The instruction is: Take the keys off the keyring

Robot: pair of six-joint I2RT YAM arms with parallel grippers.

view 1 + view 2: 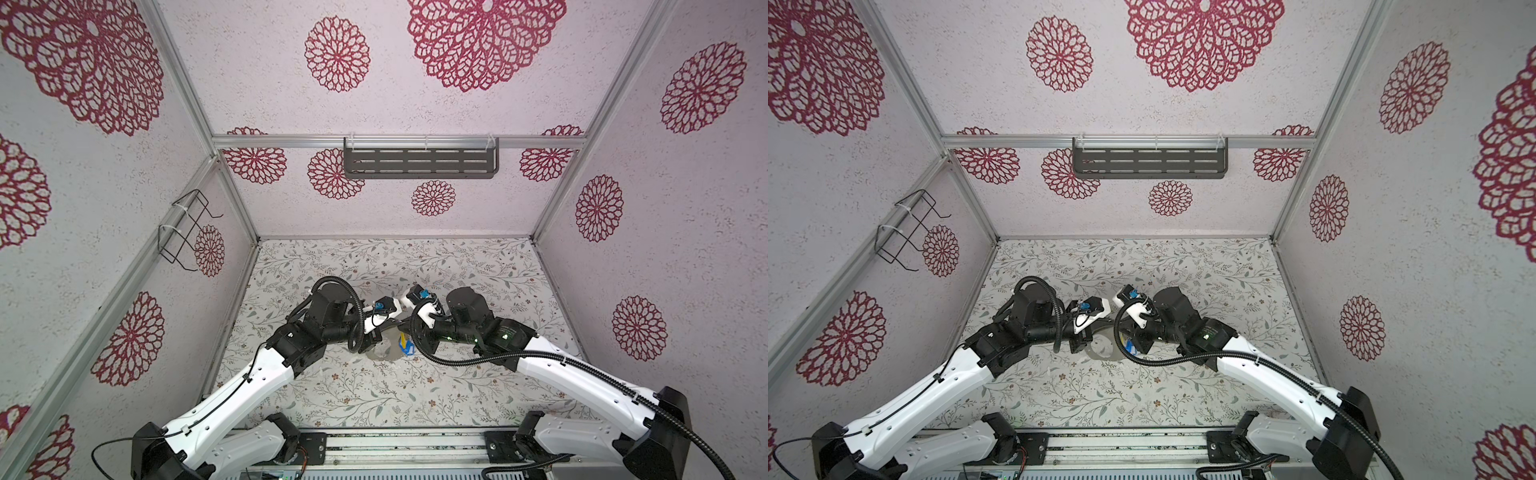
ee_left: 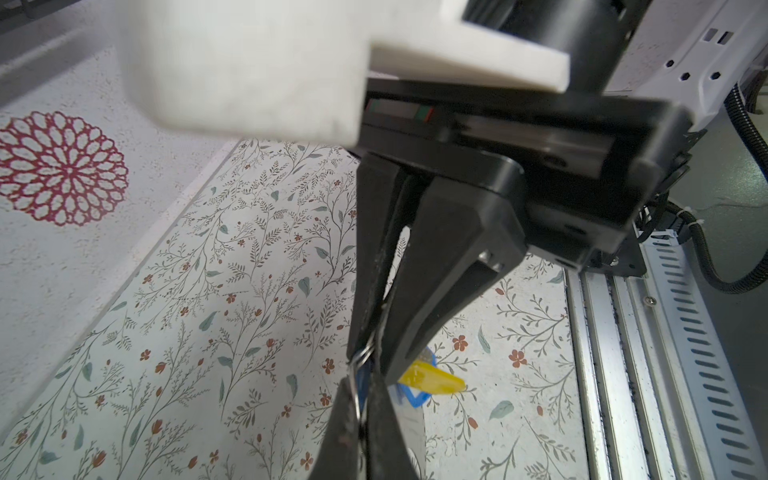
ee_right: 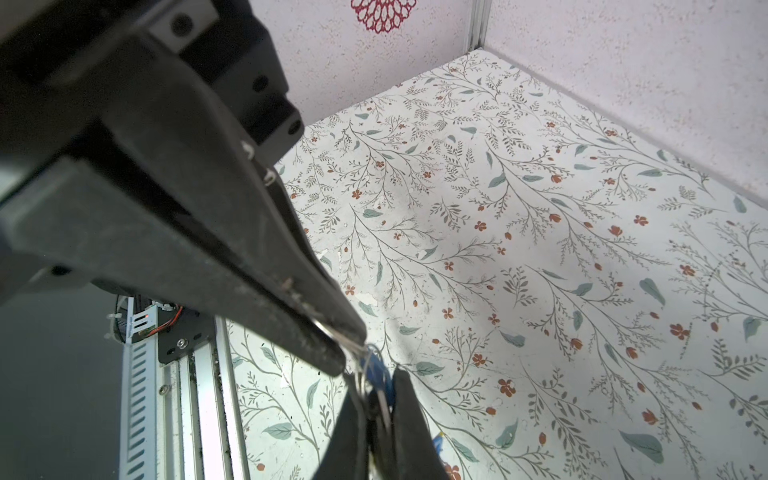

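Left, right jaws pinch silver loops [image 3: 332, 333]; keys [image 2: 432, 380] blue, yellow plastic.

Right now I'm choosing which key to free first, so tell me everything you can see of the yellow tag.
The yellow tag is a small oblong of glossy, slightly see-through plastic. It pokes out from behind the right gripper, overlapping a blue tag; its ring end is hidden. Both that and the left gripper are shut on thin silver wire beside it. In a top view it shows as a sliver beside the grey hoop. Whether it touches the table is unclear.
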